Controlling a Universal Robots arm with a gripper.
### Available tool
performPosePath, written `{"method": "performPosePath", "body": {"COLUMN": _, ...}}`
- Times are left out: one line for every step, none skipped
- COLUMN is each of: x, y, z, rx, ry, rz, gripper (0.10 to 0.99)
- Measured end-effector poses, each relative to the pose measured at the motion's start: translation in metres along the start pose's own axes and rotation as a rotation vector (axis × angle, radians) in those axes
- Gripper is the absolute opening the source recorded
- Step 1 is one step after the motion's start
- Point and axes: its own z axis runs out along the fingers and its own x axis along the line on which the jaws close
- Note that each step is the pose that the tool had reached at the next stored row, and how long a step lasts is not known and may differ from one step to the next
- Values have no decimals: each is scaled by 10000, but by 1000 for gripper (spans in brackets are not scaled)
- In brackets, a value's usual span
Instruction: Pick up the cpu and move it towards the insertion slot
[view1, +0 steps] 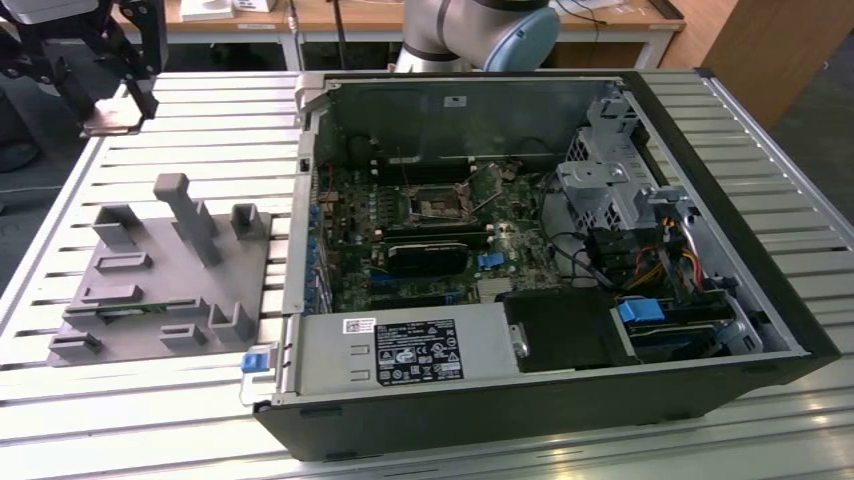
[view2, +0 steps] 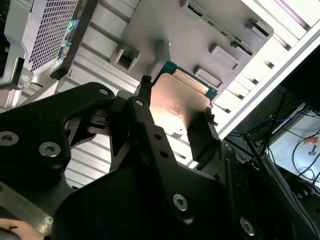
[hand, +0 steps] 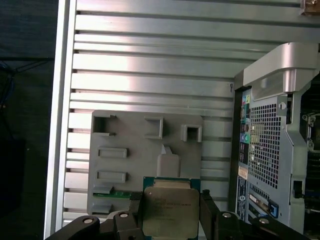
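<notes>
fixture: on surface (view1: 187, 150), exterior view's left of computer case (view1: 561, 400)
insertion slot (view1: 438, 204): inside case, on board
cpu (hand: 169, 211): in pincer (hand: 170, 220), above fixture (hand: 130, 165) in both wrist views
pincer: exterior view's far left, above surface

cpu (hand: 171, 212) between end effector (hand: 171, 216) fingers, above grey fixture (hand: 130, 155)

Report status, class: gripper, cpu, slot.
Gripper shut on cpu, held above grey fixture. Insertion slot inside open computer case, apart from gripper. Nothing seen blocking.
</notes>
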Motion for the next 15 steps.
{"method": "performPosePath", "body": {"x": -8, "y": 0, "z": 0, "rx": 0, "ry": -1, "rz": 0, "gripper": 541}}
{"method": "performPosePath", "body": {"x": -15, "y": 1, "z": 0, "rx": 0, "ry": 0, "rz": 0, "gripper": 541}}
{"method": "performPosePath", "body": {"x": -23, "y": 1, "z": 0, "rx": 0, "ry": 1, "rz": 0, "gripper": 541}}
{"method": "performPosePath", "body": {"x": -30, "y": 1, "z": 0, "rx": 0, "ry": 0, "rz": 0, "gripper": 541}}
{"method": "performPosePath", "body": {"x": -37, "y": 1, "z": 0, "rx": -1, "ry": 0, "rz": 0, "gripper": 541}}
{"method": "performPosePath", "body": {"x": -44, "y": 2, "z": 0, "rx": -1, "ry": 0, "rz": 0, "gripper": 541}}
{"method": "performPosePath", "body": {"x": -52, "y": 2, "z": 0, "rx": 0, "ry": 0, "rz": 0, "gripper": 541}}
{"method": "performPosePath", "body": {"x": -59, "y": 2, "z": -1, "rx": 0, "ry": 1, "rz": 0, "gripper": 541}}
{"method": "performPosePath", "body": {"x": -66, "y": 3, "z": 0, "rx": 0, "ry": 0, "rz": 0, "gripper": 541}}
{"method": "performPosePath", "body": {"x": -72, "y": 4, "z": 0, "rx": -1, "ry": 0, "rz": 0, "gripper": 541}}
{"method": "performPosePath", "body": {"x": -78, "y": 4, "z": -1, "rx": 0, "ry": 1, "rz": 0, "gripper": 541}}
{"method": "performPosePath", "body": {"x": -86, "y": 5, "z": 0, "rx": 0, "ry": 0, "rz": 0, "gripper": 541}}
{"method": "performPosePath", "body": {"x": -94, "y": 6, "z": -1, "rx": 0, "ry": 1, "rz": 0, "gripper": 541}}
{"method": "performPosePath", "body": {"x": -101, "y": 6, "z": 0, "rx": 0, "ry": 0, "rz": 0, "gripper": 541}}
{"method": "performPosePath", "body": {"x": -108, "y": 7, "z": 0, "rx": 0, "ry": 0, "rz": 0, "gripper": 541}}
